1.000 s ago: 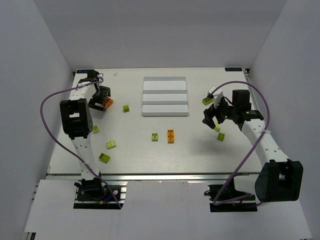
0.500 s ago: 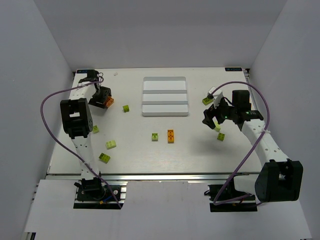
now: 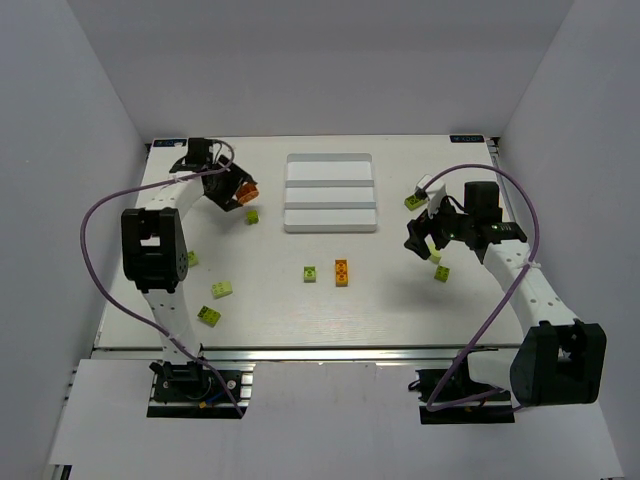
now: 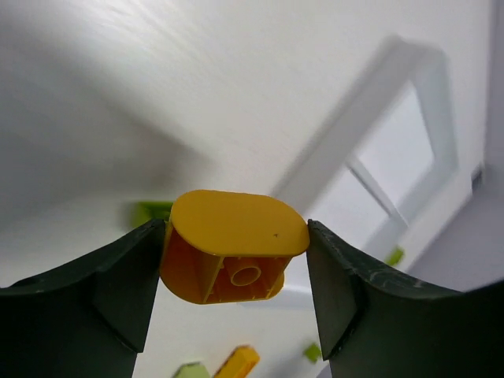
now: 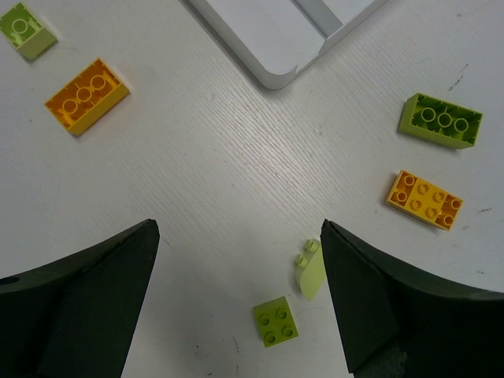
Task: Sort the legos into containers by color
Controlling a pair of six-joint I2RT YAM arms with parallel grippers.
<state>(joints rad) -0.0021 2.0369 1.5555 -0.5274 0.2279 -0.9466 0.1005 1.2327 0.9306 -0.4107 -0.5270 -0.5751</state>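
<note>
My left gripper is shut on an orange lego, held above the table left of the white tray. In the left wrist view the orange lego fills the gap between the fingers, with the tray blurred beyond. My right gripper is open and empty above a small lime lego and a pale curved lego. An orange plate lego lies to its right and a green lego lies behind it. The tray's three compartments hold nothing.
An orange lego and a green lego lie in front of the tray. More green legos lie at left: one below my left gripper, others. White walls enclose the table.
My left gripper has moved right and slightly back toward the tray, carrying the orange lego. The right arm has barely moved.
</note>
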